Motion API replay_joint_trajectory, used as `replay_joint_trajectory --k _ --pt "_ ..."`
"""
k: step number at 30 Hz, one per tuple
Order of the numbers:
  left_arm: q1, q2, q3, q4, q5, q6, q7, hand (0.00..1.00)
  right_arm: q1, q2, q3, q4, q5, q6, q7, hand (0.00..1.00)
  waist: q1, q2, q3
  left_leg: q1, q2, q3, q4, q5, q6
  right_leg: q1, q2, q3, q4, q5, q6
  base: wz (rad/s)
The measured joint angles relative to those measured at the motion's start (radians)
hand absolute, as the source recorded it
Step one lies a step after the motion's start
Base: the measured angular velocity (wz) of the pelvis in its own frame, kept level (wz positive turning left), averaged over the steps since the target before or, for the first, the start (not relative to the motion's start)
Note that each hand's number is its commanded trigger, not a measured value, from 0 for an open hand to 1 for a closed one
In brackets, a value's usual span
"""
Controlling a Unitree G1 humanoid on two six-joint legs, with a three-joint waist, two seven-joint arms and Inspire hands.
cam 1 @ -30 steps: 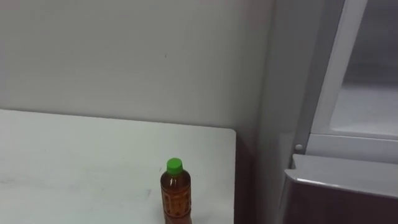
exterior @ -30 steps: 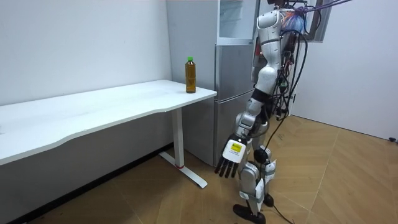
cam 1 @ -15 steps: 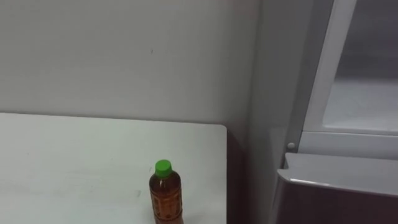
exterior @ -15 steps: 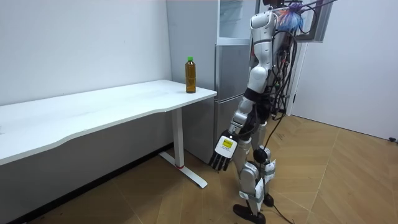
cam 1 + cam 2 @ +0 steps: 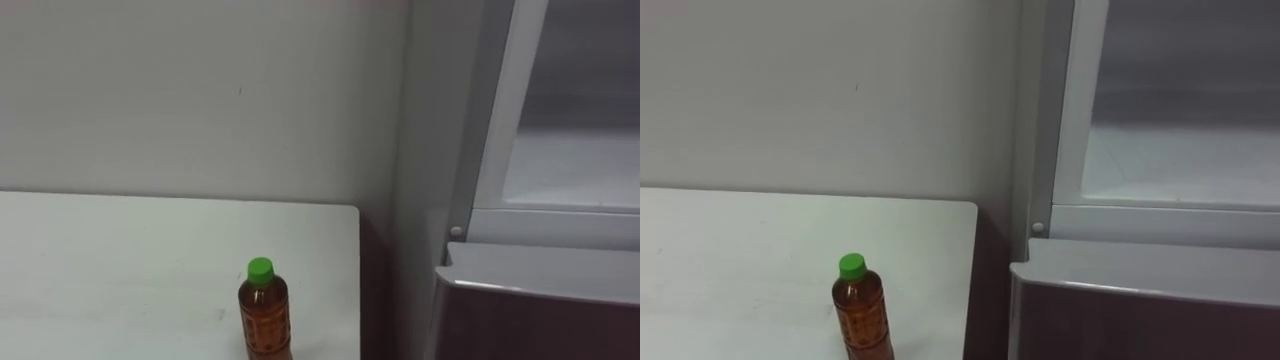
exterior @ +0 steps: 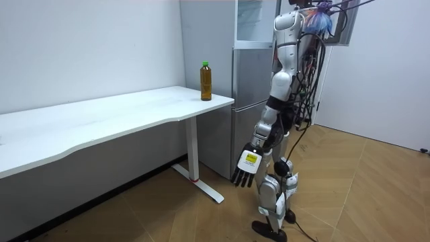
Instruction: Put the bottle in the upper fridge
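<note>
Bottle: a brown bottle [image 5: 263, 318] with a green cap stands upright on the table, near its front edge and close to the end nearest the fridge
Table: long and white [image 5: 120, 260], set against a pale wall [image 5: 200, 90], its end just beside the fridge's grey side
Fridge: the upper compartment [image 5: 570, 170] is open, showing a pale inside; the grey lower door [image 5: 540, 310] below it is closed
Left hand: in the room view it hangs low [image 6: 244, 167] beside the robot's legs, well apart from the bottle, fingers straight and pointing at the floor, nothing in it
Robot: stands upright on the wooden floor [image 6: 336, 188] in front of the fridge, off the table's end
</note>
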Motion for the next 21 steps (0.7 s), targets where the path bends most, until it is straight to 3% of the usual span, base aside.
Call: replay_joint_trajectory --k 21 --pt "-0.006 0.002 -0.013 0.007 0.0 -0.025 -0.019 0.0 -0.056 0.001 0.055 -0.025 -0.102 -0.014 0.04 0.0 -0.002 -0.008 0.0009 -0.002 0.0 0.03 -0.011 0.002 0.003 -0.019 0.0 0.023 -0.001 0.0 0.001 -0.03"
